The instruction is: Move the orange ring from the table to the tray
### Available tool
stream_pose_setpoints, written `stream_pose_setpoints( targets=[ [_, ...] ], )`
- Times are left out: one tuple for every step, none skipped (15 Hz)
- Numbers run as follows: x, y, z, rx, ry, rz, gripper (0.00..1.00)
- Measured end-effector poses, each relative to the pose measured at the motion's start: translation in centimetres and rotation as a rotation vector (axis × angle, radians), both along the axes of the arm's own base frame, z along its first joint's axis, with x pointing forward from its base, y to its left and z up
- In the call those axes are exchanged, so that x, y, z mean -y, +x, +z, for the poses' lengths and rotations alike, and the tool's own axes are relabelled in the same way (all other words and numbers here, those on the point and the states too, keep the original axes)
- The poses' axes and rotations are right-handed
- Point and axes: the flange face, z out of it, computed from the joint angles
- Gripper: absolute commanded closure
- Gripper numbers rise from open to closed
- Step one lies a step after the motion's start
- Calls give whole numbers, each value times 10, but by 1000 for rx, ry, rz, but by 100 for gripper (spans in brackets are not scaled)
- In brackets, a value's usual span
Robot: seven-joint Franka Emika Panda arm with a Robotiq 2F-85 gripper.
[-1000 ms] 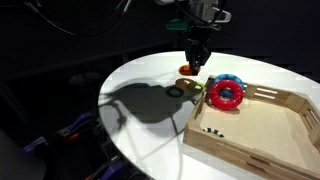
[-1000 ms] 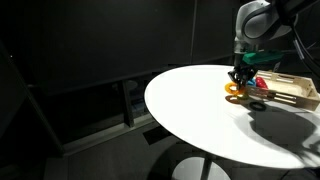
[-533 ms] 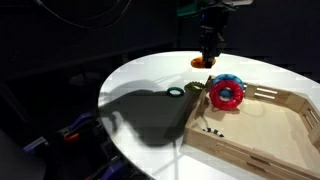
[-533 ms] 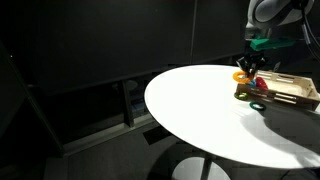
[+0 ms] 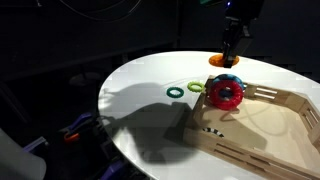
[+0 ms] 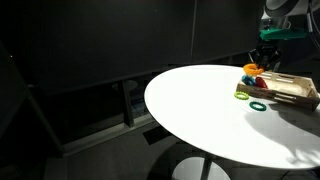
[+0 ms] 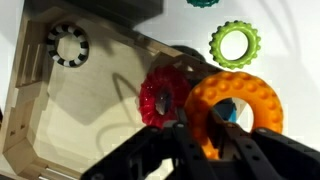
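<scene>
The claw (image 5: 229, 56) was clamped on the orange ring (image 5: 217, 61), holding it in the air over the counter (image 5: 140, 80), upper right of the frame, just above the red ring (image 5: 225, 92) at the tray's (image 5: 262, 138) upper-left corner.

tray (image 5: 255, 128) cut by frame edge, red ring (image 7: 158, 97) partly hidden

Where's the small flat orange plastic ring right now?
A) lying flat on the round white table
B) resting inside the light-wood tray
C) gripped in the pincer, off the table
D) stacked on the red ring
C: the wrist view shows the small flat orange plastic ring clamped in the pincer, and an exterior view shows it held above the round white table, not down in the light-wood tray.
</scene>
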Motion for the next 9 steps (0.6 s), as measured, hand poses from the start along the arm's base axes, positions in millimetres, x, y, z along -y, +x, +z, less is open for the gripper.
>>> stream_pose_setpoints(
  targets=[
    [7, -2, 1, 2, 7, -25, 37],
    [12, -3, 2, 3, 14, -45, 30],
    [16, -5, 3, 6, 22, -63, 22],
    [19, -5, 3, 8, 31, -76, 13],
    [20, -6, 4, 8, 41, -86, 6],
    [20, -7, 4, 2, 61, -88, 0],
    [17, -8, 3, -9, 93, -74, 0],
    [14, -9, 4, -21, 131, -44, 0],
    [9, -11, 4, -35, 168, -5, 0]
  ],
)
